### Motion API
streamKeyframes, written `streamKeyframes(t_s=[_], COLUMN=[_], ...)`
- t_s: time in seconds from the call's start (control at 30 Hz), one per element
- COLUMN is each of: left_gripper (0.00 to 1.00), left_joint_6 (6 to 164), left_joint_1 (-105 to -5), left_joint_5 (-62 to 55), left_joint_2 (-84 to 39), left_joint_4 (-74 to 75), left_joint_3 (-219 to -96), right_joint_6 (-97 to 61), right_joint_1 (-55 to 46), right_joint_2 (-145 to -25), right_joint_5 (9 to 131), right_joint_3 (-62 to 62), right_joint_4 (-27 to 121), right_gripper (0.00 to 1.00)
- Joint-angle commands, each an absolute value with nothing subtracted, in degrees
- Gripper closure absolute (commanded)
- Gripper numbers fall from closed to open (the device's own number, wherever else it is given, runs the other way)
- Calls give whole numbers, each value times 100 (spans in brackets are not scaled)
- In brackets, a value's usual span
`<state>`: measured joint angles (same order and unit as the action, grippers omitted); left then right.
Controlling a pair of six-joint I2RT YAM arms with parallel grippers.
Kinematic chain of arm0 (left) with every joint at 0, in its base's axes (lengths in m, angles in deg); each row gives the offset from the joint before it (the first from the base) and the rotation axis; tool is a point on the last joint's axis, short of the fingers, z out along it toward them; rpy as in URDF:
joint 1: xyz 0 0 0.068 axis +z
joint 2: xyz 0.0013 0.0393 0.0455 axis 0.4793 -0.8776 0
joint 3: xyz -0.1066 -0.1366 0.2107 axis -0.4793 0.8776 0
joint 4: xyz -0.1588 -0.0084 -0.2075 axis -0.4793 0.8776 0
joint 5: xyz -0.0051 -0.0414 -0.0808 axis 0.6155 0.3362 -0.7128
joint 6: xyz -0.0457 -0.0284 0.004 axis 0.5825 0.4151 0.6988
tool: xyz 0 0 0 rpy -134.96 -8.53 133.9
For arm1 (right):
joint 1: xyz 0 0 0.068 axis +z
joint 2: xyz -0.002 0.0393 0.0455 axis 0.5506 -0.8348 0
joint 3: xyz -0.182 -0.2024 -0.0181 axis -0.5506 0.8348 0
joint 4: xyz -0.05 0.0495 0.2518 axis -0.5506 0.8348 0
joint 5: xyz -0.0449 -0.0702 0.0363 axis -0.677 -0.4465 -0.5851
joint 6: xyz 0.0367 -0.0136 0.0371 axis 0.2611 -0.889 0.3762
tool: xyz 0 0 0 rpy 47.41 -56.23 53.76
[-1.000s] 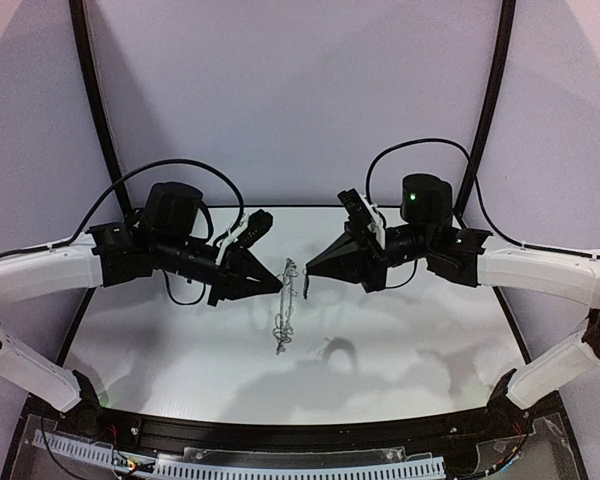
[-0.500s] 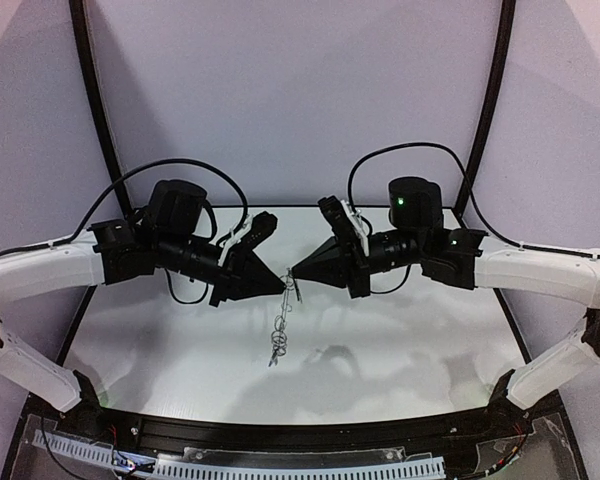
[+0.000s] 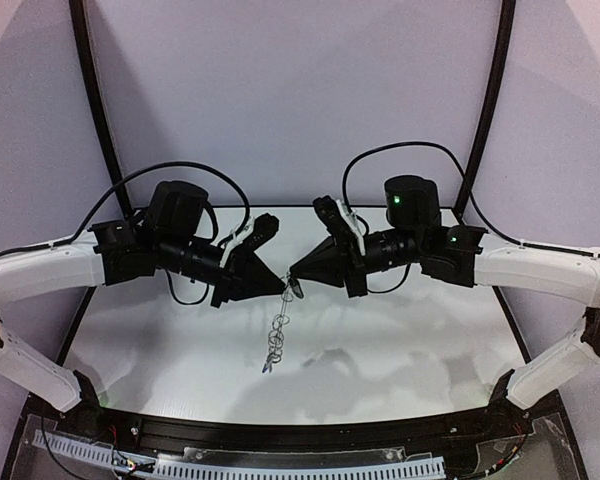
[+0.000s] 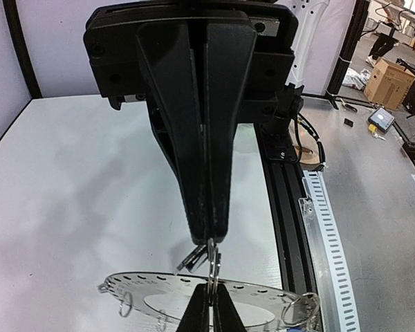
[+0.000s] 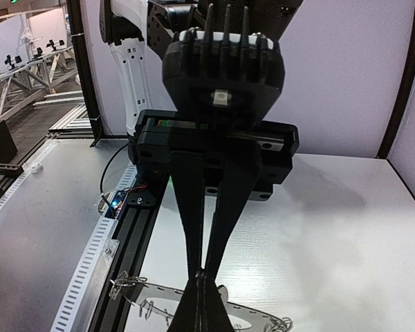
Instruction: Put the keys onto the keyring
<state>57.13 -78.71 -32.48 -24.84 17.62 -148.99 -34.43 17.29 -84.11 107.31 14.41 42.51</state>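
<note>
On my left, the left arm reaches in over the white table (image 3: 130,335), and the left claw (image 3: 281,287) has its jaws pressed together. The keyring (image 3: 276,335) hangs edge-on just under that tip, clear of the table, sloping down and slightly to the left. Through the left wrist camera it shows as a flat grey disc lying across behind my own fingertips. A thin wire loop (image 4: 213,259) on its rim runs from those fingertips up into the tip of the right claw (image 3: 294,279), whose jaws are also together. The two claws meet tip to tip, each nipping that same loop. Which one bears the weight I cannot tell.

A small dark piece (image 4: 189,259) dangles just right of the loop. It may be a key, but it is too small to say, and I cannot pick out either key for certain. The disc's near edge is cut off at the bottom of both wrist views, and my own fingers cover its middle. More rim loops (image 4: 124,302) hang off the disc to either side.

Each wrist view is mostly filled by the opposite claw, which blocks the table beyond. Black cables (image 3: 420,147) arch over both arms. Further right in the left wrist view, off the table, a slotted cable duct (image 4: 328,235) runs beside the black rail, and a cardboard box (image 4: 391,79) sits on the floor.
</note>
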Motion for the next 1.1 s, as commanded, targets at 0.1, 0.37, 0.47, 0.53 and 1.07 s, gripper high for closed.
streamKeyframes(t_s=[0.1, 0.37, 0.47, 0.53, 1.07], left_gripper=[99, 99, 99, 99, 99], left_joint_6=[5701, 5734, 5747, 5757, 5748], left_joint_1=[-7900, -7900, -7900, -7896, -7896], left_joint_5=[-3105, -3027, -2993, -2966, -2855], left_joint_2=[-2368, -2297, -2254, -2218, -2315], left_joint_4=[1692, 1709, 1687, 1667, 1745], left_joint_3=[-14986, -14922, -14872, -14821, -14930], right_joint_6=[-3544, -3476, -3503, -3579, -3450], right_joint_1=[1853, 1862, 1864, 1863, 1906], right_joint_2=[-8408, -8295, -8254, -8197, -8250], right_joint_5=[10816, 10766, 10639, 10536, 9914], right_joint_3=[1310, 1346, 1349, 1342, 1211], right_joint_4=[4415, 4370, 4415, 4517, 4719], right_gripper=[100, 100, 100, 100, 100])
